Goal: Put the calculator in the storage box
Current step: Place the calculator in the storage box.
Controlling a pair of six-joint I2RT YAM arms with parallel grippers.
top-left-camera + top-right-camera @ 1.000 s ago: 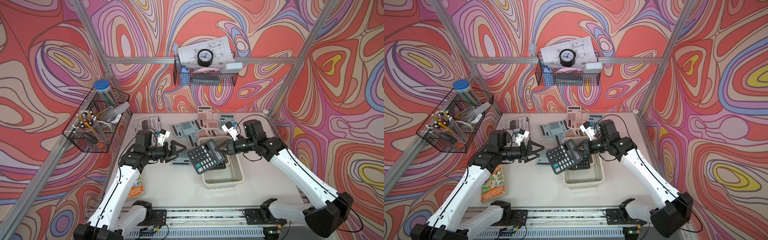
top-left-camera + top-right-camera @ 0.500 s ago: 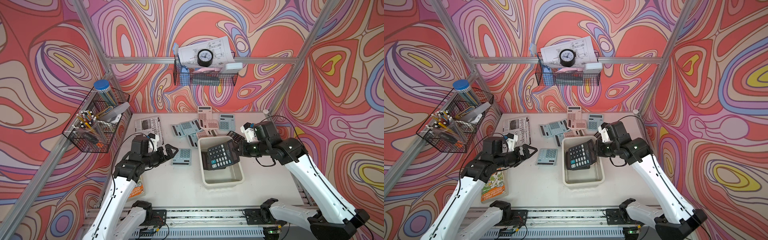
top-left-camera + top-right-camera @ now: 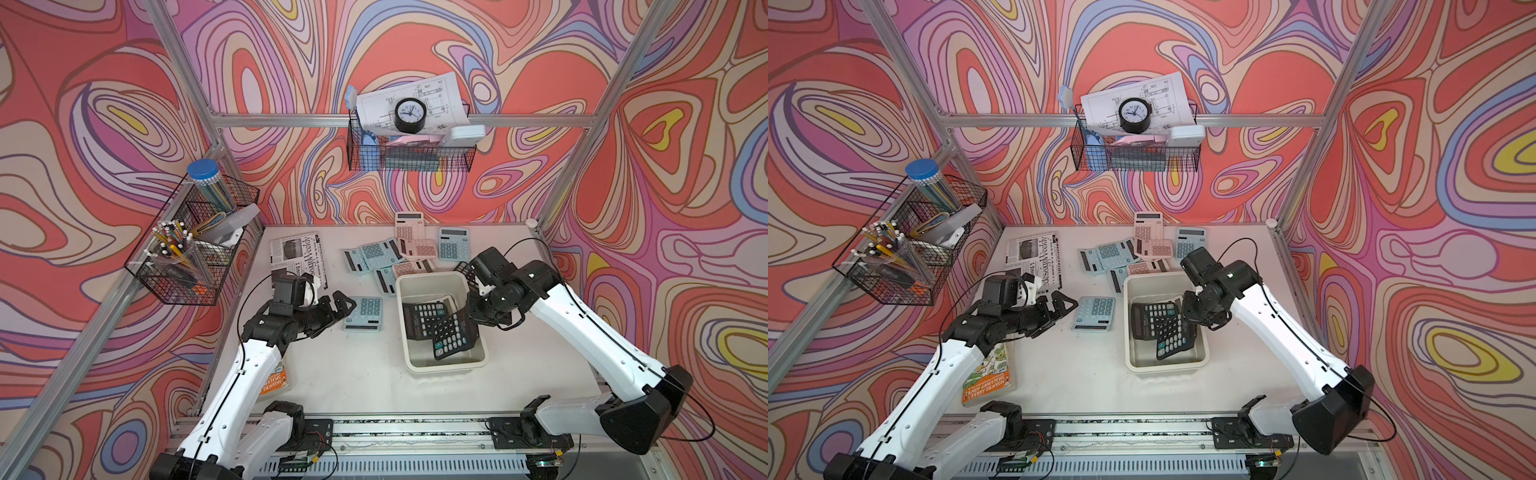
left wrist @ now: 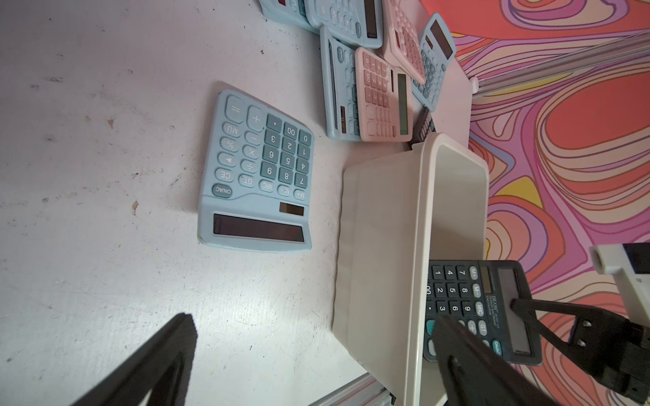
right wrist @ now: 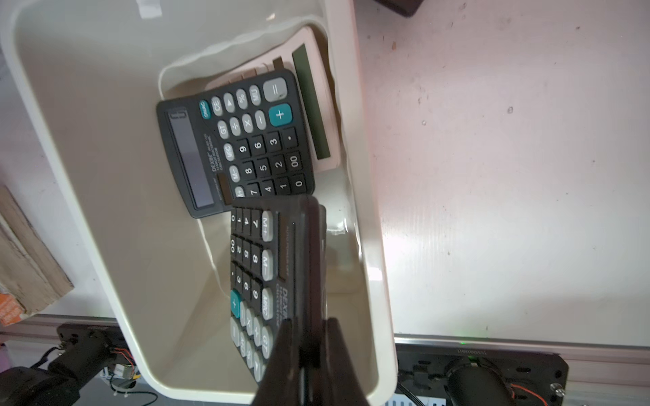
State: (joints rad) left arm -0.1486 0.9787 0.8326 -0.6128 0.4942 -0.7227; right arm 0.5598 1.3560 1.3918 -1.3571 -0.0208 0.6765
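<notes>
Swirling red, pink and lilac walls (image 3: 415, 54) closed in a white bench (image 3: 357, 374). At far left a black wire basket (image 3: 174, 291) of pens hung on the frame. Below it a book (image 3: 275, 380) lay at the bench edge, partly under the left arm, and a newspaper (image 3: 297, 251) lay toward the back. The left end effector (image 3: 340, 309) hovered over the bench with its fingers spread wide and nothing between them, just beside a blue calculator (image 3: 364, 313) lying flat, keys up. Behind that, a heap of blue and pink calculators (image 3: 399, 253) overlapped one another. Right of centre stood the cream-white storage box (image 3: 444, 366). Inside it the black calculator (image 3: 451, 338) hung tilted, keys up, overlapping a second black calculator (image 3: 422, 318), which lay on a pink calculator (image 5: 253, 72). The right end effector (image 5: 309, 327) was pinched together on the display end of the black calculator, reaching in over the box's right wall.
</notes>
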